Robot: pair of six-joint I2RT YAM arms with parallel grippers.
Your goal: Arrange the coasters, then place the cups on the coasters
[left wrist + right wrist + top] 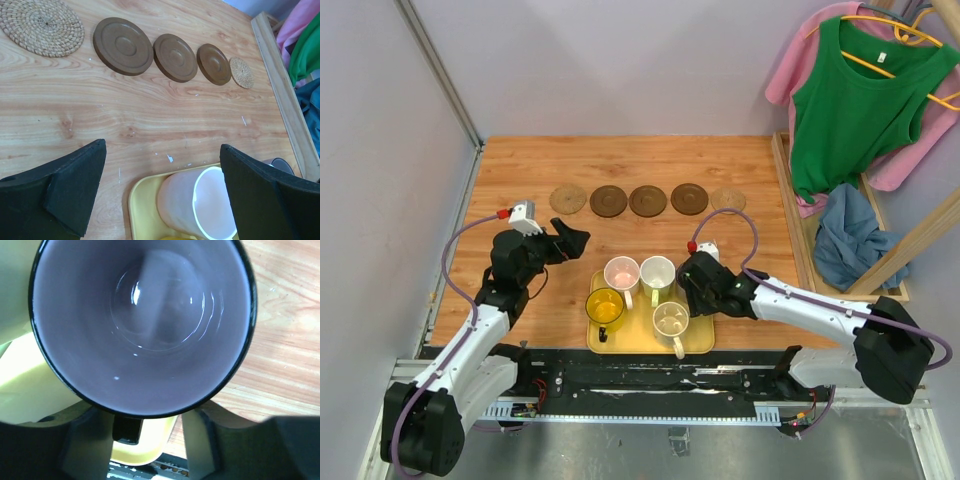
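Five coasters lie in a row across the far table: tan (568, 199), three dark brown (608, 201) (648, 201) (689, 198), and a small tan one (728, 199). On the yellow tray (635, 335) stand the pink cup (621, 272), green-white cup (657, 272), yellow cup (605, 308) and cream cup (671, 320). My right gripper (694, 284) hangs over the tray's right edge. In its wrist view the grey-purple cup (145, 315) fills the frame. The cup's dark handle (126, 430) sits between the fingers, against the left one, with a gap to the right finger (202, 440). My left gripper (162, 150) is open above the bare table.
A wooden rail (792, 230) borders the table on the right, with a green top (860, 100) and pink garments hanging and a blue cloth (850, 235) lying in a heap beyond it. A wall closes the left side. The arms' base rail (650, 385) runs along the near edge.
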